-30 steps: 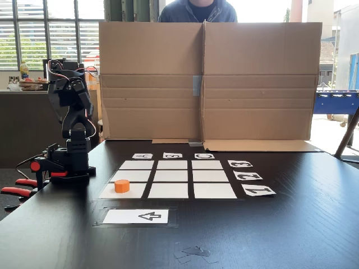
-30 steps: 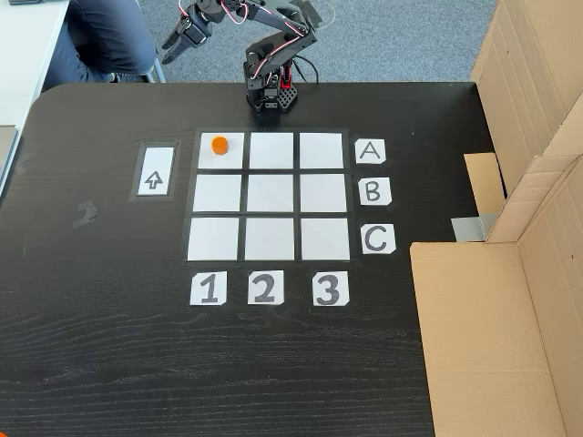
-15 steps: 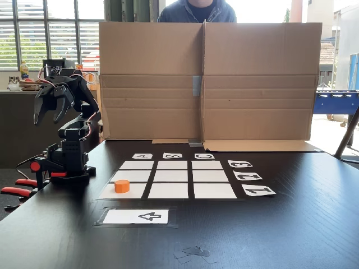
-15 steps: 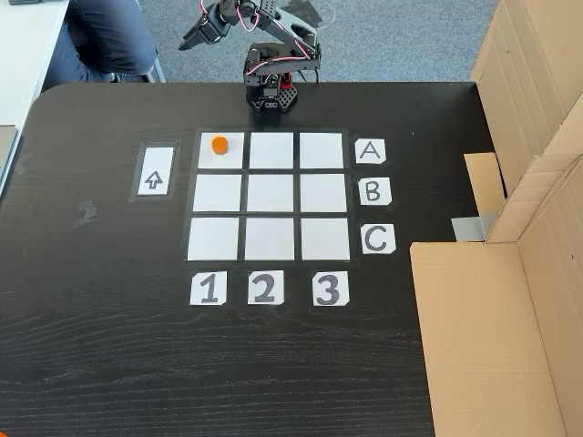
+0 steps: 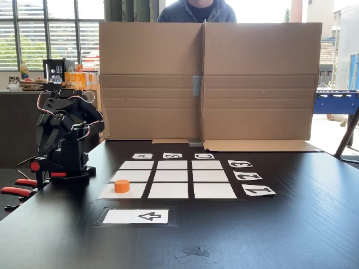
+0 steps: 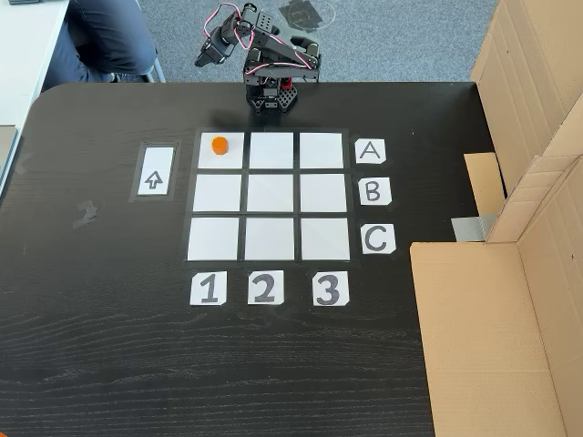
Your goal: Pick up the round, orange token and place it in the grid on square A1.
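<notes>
Round, orange token (image 6: 219, 144) resting on square A1 (image 6: 221, 151) of the grid (image 6: 270, 195). Tool (image 6: 204, 56) folded back beyond the worktop (image 6: 109, 346) edge; spread or pressed together, cannot tell.

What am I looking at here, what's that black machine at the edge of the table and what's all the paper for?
The black machine is a small robot arm clamped at the edge of a dark table. At its end sits a two-finger gripper, folded back off the table; whether it is open is hard to tell, and it holds nothing.

Both pictures come from cameras that stand still. One looks across the table from low at the side, with cardboard screens and a person behind them. The other looks straight down.

On the table lies a grid of nine white paper squares, with letter cards A, B, C on one side and number cards 1, 2, 3 on another. A small orange token stands on square A1, the corner nearest the arm. Beside the grid lies a white card with an arrow.
</notes>
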Motion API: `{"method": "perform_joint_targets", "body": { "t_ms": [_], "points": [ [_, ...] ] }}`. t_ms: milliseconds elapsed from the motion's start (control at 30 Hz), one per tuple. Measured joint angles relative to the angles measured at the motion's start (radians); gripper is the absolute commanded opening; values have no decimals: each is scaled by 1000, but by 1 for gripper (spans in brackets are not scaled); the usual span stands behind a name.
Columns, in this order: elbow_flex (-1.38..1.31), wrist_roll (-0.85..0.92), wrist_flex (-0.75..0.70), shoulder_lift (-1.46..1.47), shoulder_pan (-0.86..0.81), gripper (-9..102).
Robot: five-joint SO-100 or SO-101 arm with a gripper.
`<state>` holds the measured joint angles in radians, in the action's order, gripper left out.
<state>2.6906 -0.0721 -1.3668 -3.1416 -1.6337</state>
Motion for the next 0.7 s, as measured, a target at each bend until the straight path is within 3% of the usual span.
{"method": "perform_joint_targets", "body": {
  "t_ms": [700],
  "points": [
    [229, 0, 129, -172, -5, -1]
  ]
}}
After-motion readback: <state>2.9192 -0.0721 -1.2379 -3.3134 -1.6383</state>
